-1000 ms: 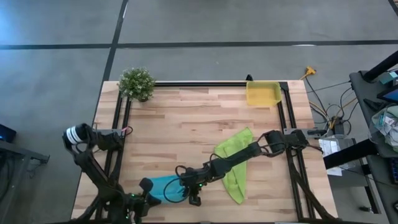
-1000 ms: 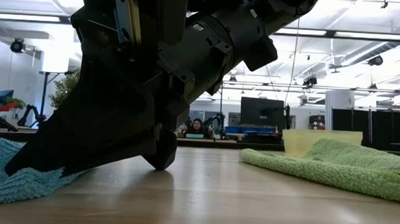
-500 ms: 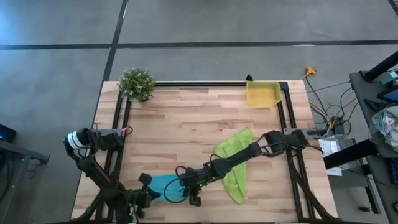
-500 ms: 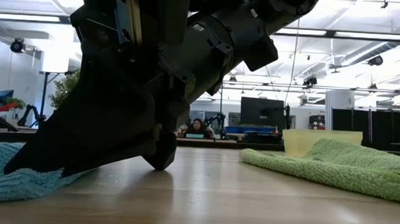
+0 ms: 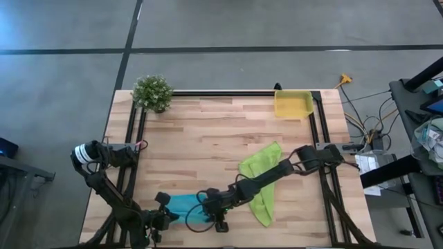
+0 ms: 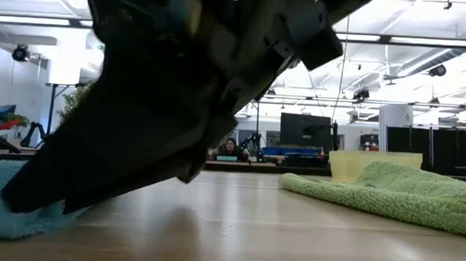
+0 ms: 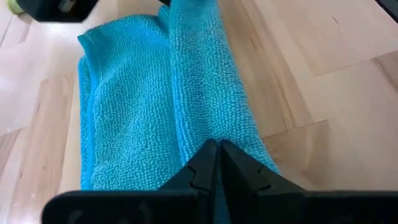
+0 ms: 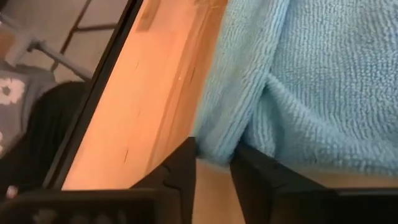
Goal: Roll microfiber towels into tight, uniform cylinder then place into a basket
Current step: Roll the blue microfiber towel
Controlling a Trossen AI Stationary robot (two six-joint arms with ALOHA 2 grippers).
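Note:
The turquoise towel (image 5: 181, 203) lies partly rolled near the table's front edge, its long roll (image 7: 199, 81) along one side. My left gripper (image 7: 219, 149) is shut at the towel's left end (image 5: 170, 207). My right gripper (image 8: 214, 163) comes slanting down at the right end (image 5: 196, 210), its fingers apart on either side of a thick folded edge. The lime-green towel (image 5: 261, 181) lies flat and spread to the right. The yellow basket (image 5: 292, 104) stands at the far right. My left gripper rests its shut fingertips (image 7: 211, 155) on the end of the towel's roll (image 7: 205, 127), slanting down and lying along it. Whether cloth is nipped between them, I cannot tell. The towel lies on the table. My right gripper has the towel's thick folded edge (image 8: 217, 140) between its parted fingers (image 8: 181, 163), coming slanting down from the table's right. The cloth fills the gap and seems to touch both fingers. The towel lies slack on the table.
A small potted plant (image 5: 152, 92) stands at the far left corner. Black rails (image 5: 136, 138) run along the table's left, far and right sides. Bare wood lies between the towels and the basket.
My left gripper has sunk onto the towel's left end and then kept still. My right gripper has lifted a little off the table and rolled at the wrist. The turquoise towel's left end lies lower and flatter than before.

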